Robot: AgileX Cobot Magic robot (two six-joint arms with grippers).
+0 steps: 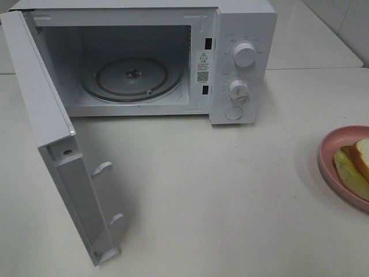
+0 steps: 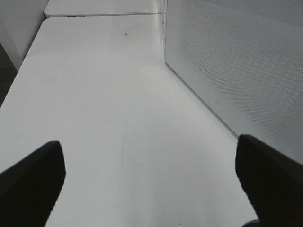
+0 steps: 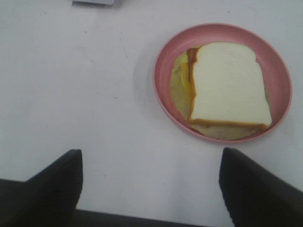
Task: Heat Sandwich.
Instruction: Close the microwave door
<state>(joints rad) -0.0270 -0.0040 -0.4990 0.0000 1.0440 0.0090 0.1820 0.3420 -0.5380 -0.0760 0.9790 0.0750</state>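
With the microwave [image 1: 144, 57] door open, the pink plate [image 3: 163, 61] at the frame's right should be grasped by its rim by the right gripper [image 3: 150, 189], now spread wide and empty, and kept level so the sandwich [image 3: 229, 85] is not tipped.

place: kitchen-like | evidence: microwave [image 1: 173, 57], white counter [image 1: 219, 190]

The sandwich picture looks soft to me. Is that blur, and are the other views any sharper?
Right wrist view: sandwich and pink plate slightly soft, dark fingers blurred. Left wrist view: hazy, washed-out white. Exterior high view: sharpest, even light, soft shadow beneath the microwave door.
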